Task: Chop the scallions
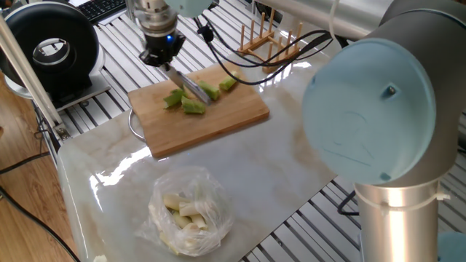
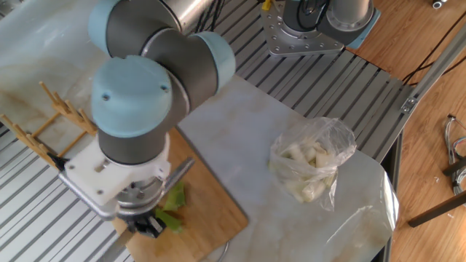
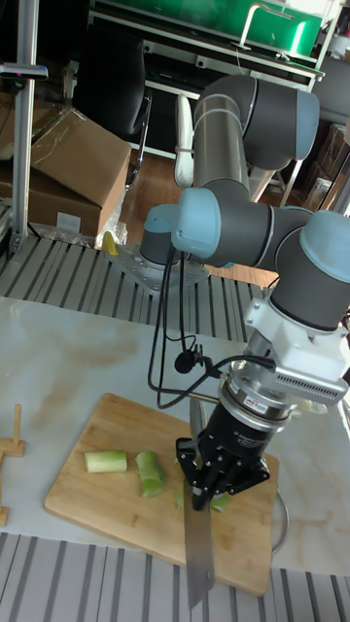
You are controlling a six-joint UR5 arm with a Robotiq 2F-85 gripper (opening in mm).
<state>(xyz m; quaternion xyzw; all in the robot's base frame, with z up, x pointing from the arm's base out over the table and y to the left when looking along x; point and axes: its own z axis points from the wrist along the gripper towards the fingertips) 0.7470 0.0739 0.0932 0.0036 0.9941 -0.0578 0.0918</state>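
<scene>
On the wooden cutting board (image 1: 218, 120) lie the scallions (image 1: 193, 107) in short green chunks; the gripper (image 3: 216, 491), clamped on a knife (image 3: 198, 554), hangs over them, handle angled down over the pieces.

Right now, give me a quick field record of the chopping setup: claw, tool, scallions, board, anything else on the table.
claw: shut on knife blade, near the handle
knife: handle angled down over the cutting board
scallions: several short green chunks on the board, knife handle above them
cutting board: wooden, on marble-look table
plastic bag: clear, pale pieces inside, off the board
wooden rack: behind the board
</scene>
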